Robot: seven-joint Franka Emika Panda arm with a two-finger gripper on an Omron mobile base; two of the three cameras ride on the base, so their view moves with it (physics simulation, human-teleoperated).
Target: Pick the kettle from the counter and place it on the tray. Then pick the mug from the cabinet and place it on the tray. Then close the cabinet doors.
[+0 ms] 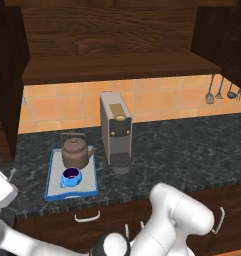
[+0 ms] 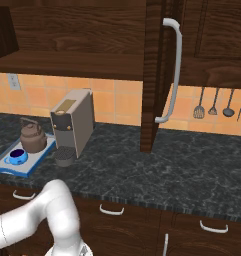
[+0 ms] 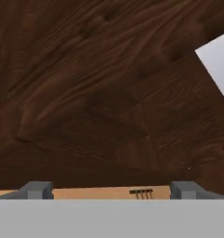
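The brown kettle (image 1: 75, 152) (image 2: 33, 137) stands upright at the back of the blue-rimmed tray (image 1: 54, 187) (image 2: 12, 171) on the dark counter (image 1: 192, 150) (image 2: 167, 165). In front of it on the same tray sits the blue mug (image 1: 71, 176) (image 2: 16, 156). The cabinet (image 1: 117, 67) (image 2: 67, 62) above is open, its shelf bare. One cabinet door (image 2: 154, 75) juts out edge-on with its silver bar handle (image 2: 174, 70); the other (image 1: 7, 75) hangs open at the left. In the hand view my gripper (image 3: 111, 190) is open and holds nothing, facing dark wood close up.
A boxy grey coffee machine (image 1: 115, 127) (image 2: 73, 120) stands right of the tray. Utensils (image 1: 222, 92) (image 2: 219, 107) hang on the orange tiled wall at the right. Drawers with silver handles (image 1: 87, 217) (image 2: 112, 210) run below the counter.
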